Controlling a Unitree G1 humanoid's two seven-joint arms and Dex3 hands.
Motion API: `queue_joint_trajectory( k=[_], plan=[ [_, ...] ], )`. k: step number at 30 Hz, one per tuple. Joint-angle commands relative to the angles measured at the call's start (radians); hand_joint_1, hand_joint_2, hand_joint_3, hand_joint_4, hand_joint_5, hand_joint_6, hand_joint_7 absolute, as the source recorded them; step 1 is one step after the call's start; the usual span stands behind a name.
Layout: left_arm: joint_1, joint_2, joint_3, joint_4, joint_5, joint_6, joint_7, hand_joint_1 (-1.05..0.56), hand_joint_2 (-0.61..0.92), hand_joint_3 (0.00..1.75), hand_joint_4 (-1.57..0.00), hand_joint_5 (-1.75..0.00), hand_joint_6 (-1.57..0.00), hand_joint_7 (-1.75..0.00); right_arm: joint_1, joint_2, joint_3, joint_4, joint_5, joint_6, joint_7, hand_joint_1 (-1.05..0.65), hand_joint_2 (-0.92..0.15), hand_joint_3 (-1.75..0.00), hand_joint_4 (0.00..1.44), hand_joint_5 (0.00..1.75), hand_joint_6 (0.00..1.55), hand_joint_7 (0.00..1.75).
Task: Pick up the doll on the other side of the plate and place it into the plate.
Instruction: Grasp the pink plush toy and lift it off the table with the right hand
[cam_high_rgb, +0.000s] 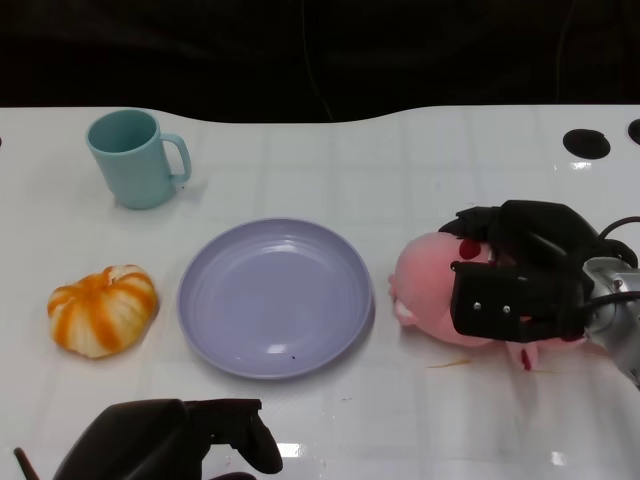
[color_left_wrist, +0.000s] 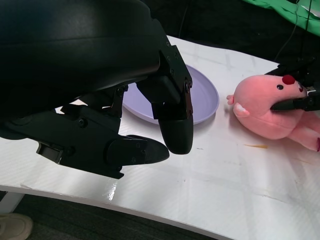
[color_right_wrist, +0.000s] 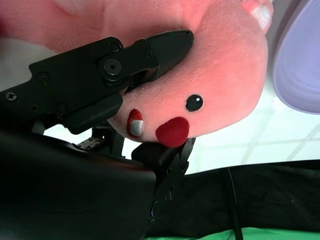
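A pink plush doll (cam_high_rgb: 428, 290) lies on the white table just right of the lavender plate (cam_high_rgb: 275, 296). My right hand (cam_high_rgb: 520, 270) grips the doll from the right, its fingers pressed into the plush. The right wrist view shows the doll (color_right_wrist: 220, 75) close up, with black fingers (color_right_wrist: 150, 50) dug into it above and below its red spots. From the left wrist I see the doll (color_left_wrist: 270, 112) beside the plate (color_left_wrist: 205, 97). My left hand (cam_high_rgb: 170, 440) hovers at the table's front edge, holding nothing, fingers curled loosely.
A teal mug (cam_high_rgb: 135, 157) stands at the back left. An orange and white pumpkin toy (cam_high_rgb: 103, 310) lies left of the plate. Two dark holes (cam_high_rgb: 586, 143) sit at the table's far right. The table's front edge runs close to my left hand.
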Motion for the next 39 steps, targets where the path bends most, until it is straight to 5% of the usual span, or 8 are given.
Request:
queue_joint_trajectory(
  k=[1, 6, 9, 11, 13, 16, 30, 39],
  plan=[
    [-0.001, 0.012, 0.003, -0.003, 0.004, 0.001, -0.010, -0.30, 0.92, 0.37, -0.63, -1.61, -0.71, -0.92, 0.014, -0.005, 0.003, 0.001, -0.008, -0.003, -0.032, -0.25, -0.92, -0.16, 0.74, 1.66, 0.89, 1.01],
    [0.009, 0.014, 0.007, -0.005, 0.000, -0.006, -0.006, -0.30, 0.92, 0.36, -0.63, -1.60, -0.71, -0.91, 0.023, -0.013, -0.009, -0.013, -0.001, -0.036, -0.102, -0.22, -0.91, -0.16, 0.82, 1.74, 0.70, 1.55],
    [0.015, 0.017, 0.010, -0.012, -0.003, -0.013, -0.004, -0.30, 0.92, 0.36, -0.63, -1.61, -0.71, -0.91, 0.034, -0.021, -0.013, -0.022, -0.002, -0.068, -0.144, -0.22, -0.89, -0.18, 0.84, 1.75, 0.64, 1.72],
    [0.020, 0.017, 0.012, -0.016, -0.003, -0.015, -0.002, -0.29, 0.92, 0.36, -0.63, -1.61, -0.71, -0.91, 0.049, -0.023, -0.025, -0.030, 0.007, -0.103, -0.186, -0.18, -0.88, -0.24, 0.87, 1.75, 0.67, 1.74],
    [0.021, 0.017, 0.013, -0.016, -0.005, -0.016, -0.002, -0.30, 0.92, 0.37, -0.62, -1.61, -0.71, -0.91, 0.059, -0.022, -0.034, -0.032, 0.011, -0.132, -0.222, -0.16, -0.57, -0.86, 0.91, 1.75, 0.70, 1.75],
    [0.018, 0.014, 0.014, -0.015, -0.002, -0.013, -0.003, -0.31, 0.92, 0.38, -0.62, -1.60, -0.71, -0.91, 0.067, -0.021, -0.047, -0.054, 0.016, -0.154, -0.257, -0.16, -0.45, -1.14, 0.94, 1.75, 0.71, 1.75],
    [0.013, 0.013, 0.003, 0.006, 0.008, -0.029, 0.008, -0.30, 0.92, 0.37, -0.66, -1.56, -0.72, -0.90, 0.048, 0.007, -0.116, -0.128, 0.061, -0.253, -0.299, -0.14, -0.34, -1.37, 0.96, 1.75, 0.74, 1.75],
    [0.005, -0.006, -0.020, 0.007, 0.030, -0.027, 0.013, -0.29, 0.92, 0.36, -0.67, -1.54, -0.74, -0.87, 0.027, 0.089, -0.111, -0.211, 0.083, -0.235, -0.223, -0.16, -0.29, -1.46, 0.98, 1.75, 0.74, 1.75]
  ],
)
